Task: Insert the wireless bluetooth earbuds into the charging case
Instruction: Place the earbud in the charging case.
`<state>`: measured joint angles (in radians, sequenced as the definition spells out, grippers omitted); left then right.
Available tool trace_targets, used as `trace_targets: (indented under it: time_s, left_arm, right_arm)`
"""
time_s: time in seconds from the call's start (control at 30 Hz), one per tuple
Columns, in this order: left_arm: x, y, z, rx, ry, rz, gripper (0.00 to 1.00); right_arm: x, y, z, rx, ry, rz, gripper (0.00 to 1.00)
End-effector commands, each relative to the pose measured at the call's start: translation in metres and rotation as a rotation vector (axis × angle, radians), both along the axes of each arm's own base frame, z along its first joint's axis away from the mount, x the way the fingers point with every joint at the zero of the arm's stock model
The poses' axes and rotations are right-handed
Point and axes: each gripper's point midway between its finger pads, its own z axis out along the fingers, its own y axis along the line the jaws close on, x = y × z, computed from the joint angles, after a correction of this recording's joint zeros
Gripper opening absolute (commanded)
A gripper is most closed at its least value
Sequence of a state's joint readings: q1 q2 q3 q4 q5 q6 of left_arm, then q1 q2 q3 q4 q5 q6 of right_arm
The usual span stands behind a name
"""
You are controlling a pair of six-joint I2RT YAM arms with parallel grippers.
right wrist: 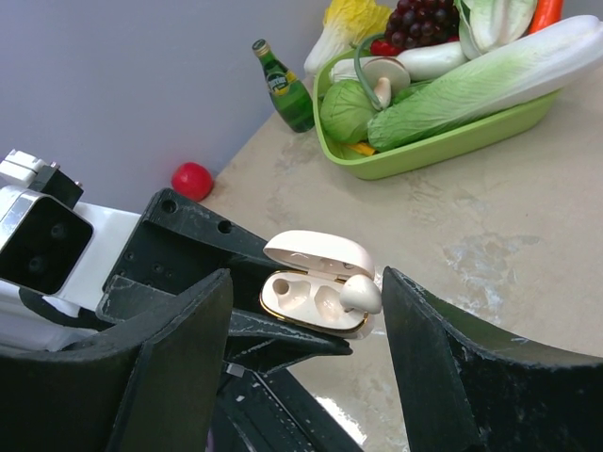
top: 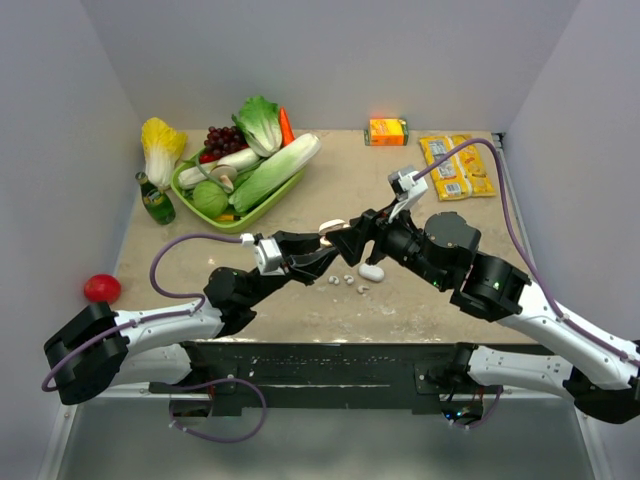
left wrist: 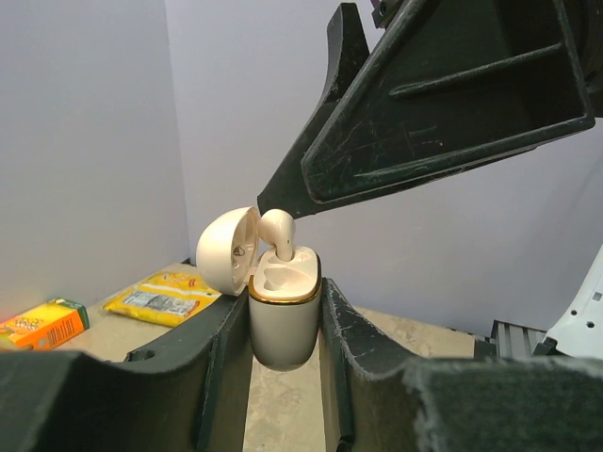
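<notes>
Top view: the spot where the two arms meet is crowded. The case [top: 330, 228] is seen only as a cream-tan sliver between dark parts, and the earbud is not made out there. Just near of it on the surface [top: 330, 180], a white pebble-shaped piece [top: 371, 271] and some small white bits [top: 349, 280] are noted, too small to identify.

Left wrist view: the sides of the case [left wrist: 283, 330] are covered by the left fingers [left wrist: 341, 325]. The right fingers [right wrist: 419, 330] are cut off by the frame edge in both wrist views.

Case: smooth glossy cream plastic, rounded, with a gold band at the rim and tan-pink lining. The lid [right wrist: 316, 252] is hinged back. Earbud [left wrist: 278, 233]: glossy cream-white, a bulbous head on a short stem. Fingers: matte black, scuffed.

The case is held above the surface, opening up, clamped at its sides by the left fingers. The earbud [right wrist: 361, 294] stands stem-down in one socket, head above the rim. The other socket shows bare lining. The right fingers are spread wider than the case and straddle it, gripping nothing. One tip is seen at the earbud's head, but contact cannot be confirmed.

Far left: green tray [top: 250, 215] of vegetables, bottle [top: 155, 200]. Far right: orange carton [top: 387, 131], yellow packets [top: 455, 165].
</notes>
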<state>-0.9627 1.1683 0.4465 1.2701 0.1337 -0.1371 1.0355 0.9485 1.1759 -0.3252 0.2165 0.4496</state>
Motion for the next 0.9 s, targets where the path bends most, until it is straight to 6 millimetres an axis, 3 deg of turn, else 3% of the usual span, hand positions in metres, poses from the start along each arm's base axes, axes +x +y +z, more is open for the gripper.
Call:
trace_targets:
  time_s: [0.0,0.87]
  left_arm:
    - [-0.0351,0.0643,0.1034,-0.415,-0.289,0.046,0.00]
    - [-0.0275,0.0627,0.1004,-0.404,-0.281,0.076,0.00]
  right_arm:
    - [-0.0095,0.0050,0.0045,0.036,0.019,0.047,0.67]
    - [-0.0172,0.0110,0.0021,0.070,0.051,0.090,0.66]
